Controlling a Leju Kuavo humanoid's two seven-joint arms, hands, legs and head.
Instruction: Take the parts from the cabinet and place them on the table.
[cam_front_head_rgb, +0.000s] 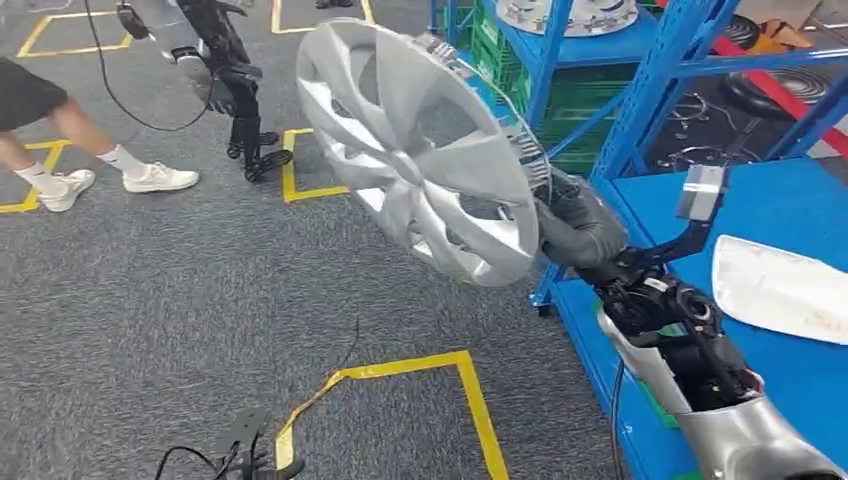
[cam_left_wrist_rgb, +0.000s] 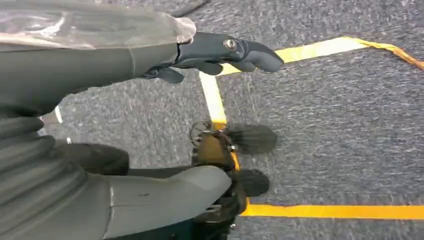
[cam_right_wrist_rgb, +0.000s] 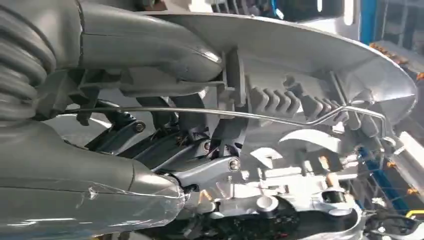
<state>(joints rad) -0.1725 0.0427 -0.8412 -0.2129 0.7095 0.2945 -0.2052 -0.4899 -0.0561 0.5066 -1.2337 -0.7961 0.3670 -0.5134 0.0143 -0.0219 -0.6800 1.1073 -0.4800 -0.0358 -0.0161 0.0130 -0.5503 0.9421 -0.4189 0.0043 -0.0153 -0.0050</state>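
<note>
Right hand (cam_front_head_rgb: 580, 228) grips silver hubcap (cam_front_head_rgb: 420, 150); shelf apparently holds another (cam_front_head_rgb: 565, 14).

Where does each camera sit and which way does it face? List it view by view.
Head view: high on the body, looking down at carpet and blue rack; right hand grips the hubcap.
Left wrist view: behind the left hand, facing yellow floor tape.
Right wrist view: behind the right hand, facing the hubcap's back.
Head and right wrist share the hubcap.
</note>
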